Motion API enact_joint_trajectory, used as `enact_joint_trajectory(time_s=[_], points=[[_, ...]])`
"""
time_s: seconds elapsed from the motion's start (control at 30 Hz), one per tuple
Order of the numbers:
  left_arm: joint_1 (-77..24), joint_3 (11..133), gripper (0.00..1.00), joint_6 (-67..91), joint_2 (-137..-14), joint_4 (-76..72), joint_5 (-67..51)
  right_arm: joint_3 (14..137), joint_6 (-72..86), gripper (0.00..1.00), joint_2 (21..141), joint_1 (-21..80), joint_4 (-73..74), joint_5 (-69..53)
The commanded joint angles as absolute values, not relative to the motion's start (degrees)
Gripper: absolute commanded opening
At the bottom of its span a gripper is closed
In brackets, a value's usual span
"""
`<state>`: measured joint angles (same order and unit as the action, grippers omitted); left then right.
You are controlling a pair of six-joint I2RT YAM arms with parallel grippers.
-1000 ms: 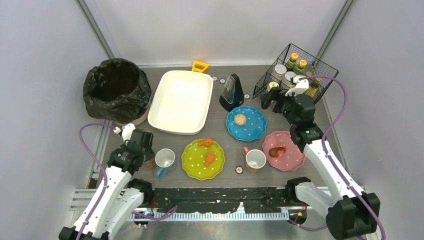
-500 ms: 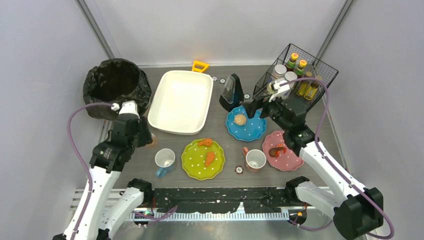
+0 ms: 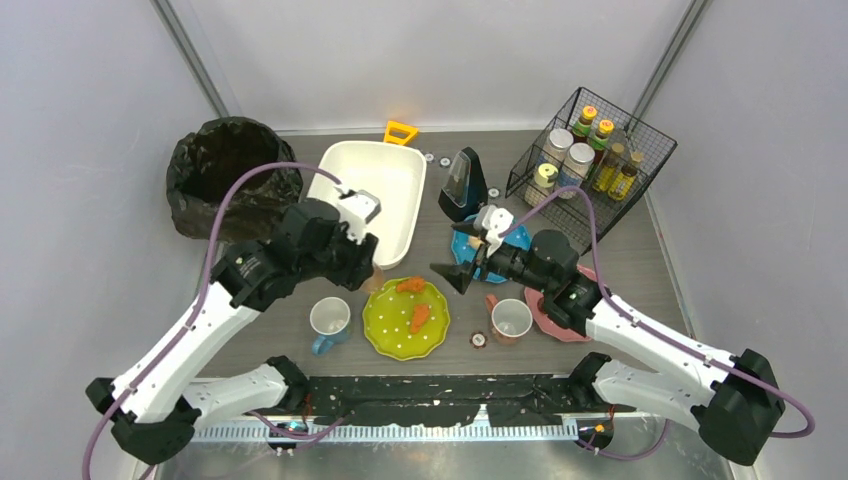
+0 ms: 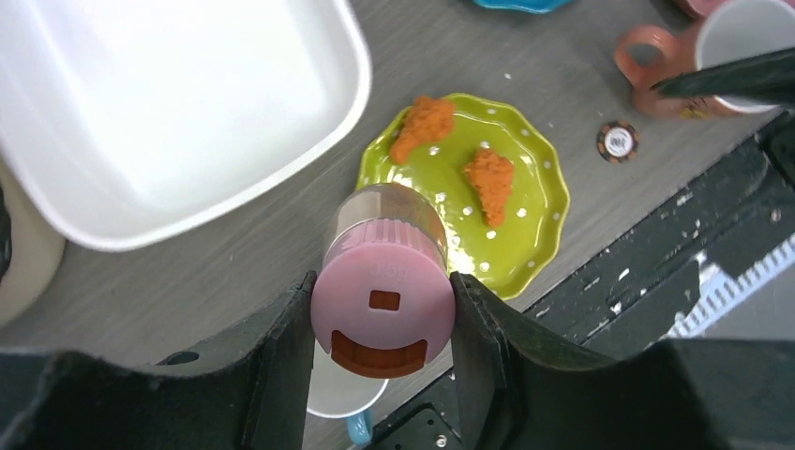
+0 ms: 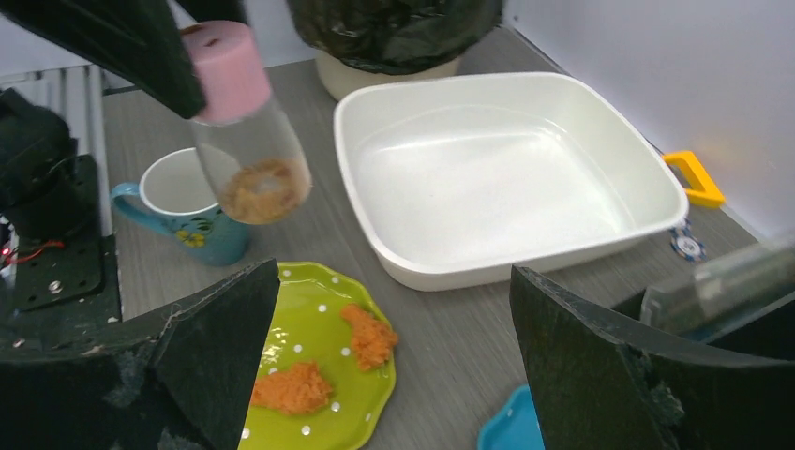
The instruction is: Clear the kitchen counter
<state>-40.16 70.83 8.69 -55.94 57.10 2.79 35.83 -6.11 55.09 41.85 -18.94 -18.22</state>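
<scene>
left claw (image 4: 382,323): clamped on pink-capped jar (image 5: 246,131), orange powder (image 5: 267,192) inside
right claw (image 3: 448,250): wide open, holding nothing
green plate (image 3: 385,326): two orange fried pieces (image 3: 419,318)
wire basket (image 3: 620,205): spice bottles (image 3: 578,160)

Plain pale grey-lilac walls (image 3: 430,60) stand well beyond and either side of the right claw (image 3: 450,250), met by slanted silver metal posts (image 3: 190,50), evenly lit

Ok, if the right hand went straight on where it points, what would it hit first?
Probably the near corner of the tub: the open right hand is aimed at it. The jar hangs left of that line, though depth is unclear.
</scene>
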Motion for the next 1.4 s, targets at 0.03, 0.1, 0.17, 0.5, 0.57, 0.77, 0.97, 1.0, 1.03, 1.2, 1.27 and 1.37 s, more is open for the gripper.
enact_joint_trajectory(time_s=[0.03,0.1,0.17,0.5,0.57,0.77,0.97,1.0,1.03,1.2,1.27,1.37], points=[[-46.6,76.16,0.0,0.65,-58.7,54.5,-2.69,34.92,-12.18,0.99,53.52,47.26,-24.88,-22.51],[-48.63,76.75,0.0,-1.55,-59.45,53.49,-4.78,34.4,-13.43,0.99,53.33,49.33,-25.0,-22.81],[-50.5,77.28,0.0,-3.48,-60.15,52.74,-6.38,34.19,-13.87,0.99,53.39,51.01,-25.26,-23.03],[-57.6,79.69,0.0,-9.83,-63.29,53.5,-9.22,36.02,-14.11,0.97,56.96,57.86,-25.95,-23.5],[-58.25,79.53,0.0,-10.53,-63.34,53.57,-9.41,36.93,-14.07,0.93,57.92,58.52,-25.21,-23.88],[-59.3,77.92,0.0,-12.46,-62.34,53.18,-12.59,38.43,-13.55,0.79,59.73,59.51,-23.89,-25.07],[-59.69,76.81,0.02,-13.58,-62.37,53.35,-14.17,39.06,-12.76,0.66,60.06,59.94,-23.77,-25.12],[-59.76,76.66,0.04,-13.8,-62.42,53.42,-14.12,39.25,-12.68,0.62,60.09,59.94,-23.32,-25.13],[-59.76,76.62,0.07,-13.88,-62.45,53.64,-13.93,39.36,-12.67,0.59,60.15,59.94,-22.57,-25.14],[-59.75,76.57,0.34,-13.97,-61.8,53.82,-12.54,39.96,-12.65,0.29,59.91,59.95,-20.32,-25.95],[-59.77,76.28,0.49,-13.78,-60.82,53.56,-11.54,39.73,-12.67,0.16,59.65,59.94,-19.88,-25.93],[-59.75,75.51,0.74,-13.24,-58.04,52.53,-9.15,39.34,-12.99,0.07,58.73,59.94,-18.72,-24.43]])
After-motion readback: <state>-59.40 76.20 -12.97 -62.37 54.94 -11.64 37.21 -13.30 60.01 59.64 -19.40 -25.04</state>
